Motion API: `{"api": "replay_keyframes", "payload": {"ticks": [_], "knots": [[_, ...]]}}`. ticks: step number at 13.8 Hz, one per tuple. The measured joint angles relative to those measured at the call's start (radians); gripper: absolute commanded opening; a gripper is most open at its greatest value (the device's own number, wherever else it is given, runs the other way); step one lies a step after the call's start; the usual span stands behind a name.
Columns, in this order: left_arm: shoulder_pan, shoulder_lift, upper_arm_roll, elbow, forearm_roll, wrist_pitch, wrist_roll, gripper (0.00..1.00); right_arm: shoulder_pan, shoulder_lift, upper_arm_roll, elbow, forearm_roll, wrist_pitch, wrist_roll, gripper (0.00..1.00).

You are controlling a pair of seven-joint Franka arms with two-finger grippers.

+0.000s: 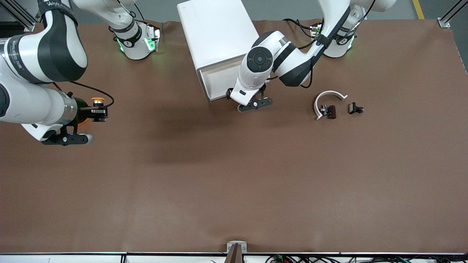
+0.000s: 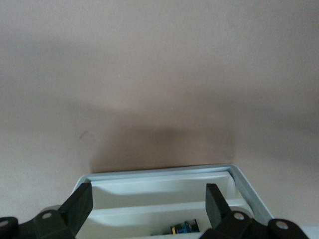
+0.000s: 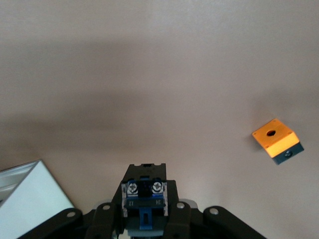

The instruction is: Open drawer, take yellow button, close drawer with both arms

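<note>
Front view: right hand (image 1: 95, 110) clamped on button (image 1: 97, 100), lifted clear of cabinet (image 1: 215, 44). Left hand (image 2: 147, 211), fingers apart, over open drawer (image 2: 239, 179), probably set to close it.

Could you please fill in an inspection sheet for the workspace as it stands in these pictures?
Surface: brown table, bare in the half nearer the front camera.
Job's things: drawer pulled out of the white cabinet; button held off the table.
Clutter: orange block with a hole; white arc with a dark clip, a second black clip beside it.
Grippers: left gripper open over the drawer; right gripper shut on the button, toward the right arm's end.
Cables: black leads along both arms.
Surroundings: grey floor, metal frame posts.
</note>
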Motion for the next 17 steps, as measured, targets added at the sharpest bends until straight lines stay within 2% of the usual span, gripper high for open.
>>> {"api": "replay_keyframes", "payload": {"ticks": [3, 6, 9, 13, 17], "knots": [[0.001, -0.002, -0.030, -0.012, 0.000, 0.000, -0.039, 1.00, -0.024, -0.057, 0.000, -0.190, -0.037, 0.198, -0.037, 0.10], [0.007, -0.014, -0.049, -0.032, -0.055, -0.002, -0.049, 1.00, -0.044, -0.138, 0.001, -0.414, -0.057, 0.411, -0.046, 0.10], [0.009, -0.022, -0.070, -0.053, -0.087, -0.002, -0.049, 1.00, -0.109, -0.163, 0.000, -0.586, -0.059, 0.620, -0.111, 0.12], [0.009, -0.023, -0.092, -0.066, -0.123, -0.021, -0.049, 1.00, -0.196, -0.149, 0.000, -0.703, -0.060, 0.784, -0.141, 0.12], [0.010, -0.026, -0.107, -0.065, -0.160, -0.072, -0.050, 1.00, -0.254, -0.046, 0.001, -0.728, -0.060, 0.910, -0.155, 0.14]]}}
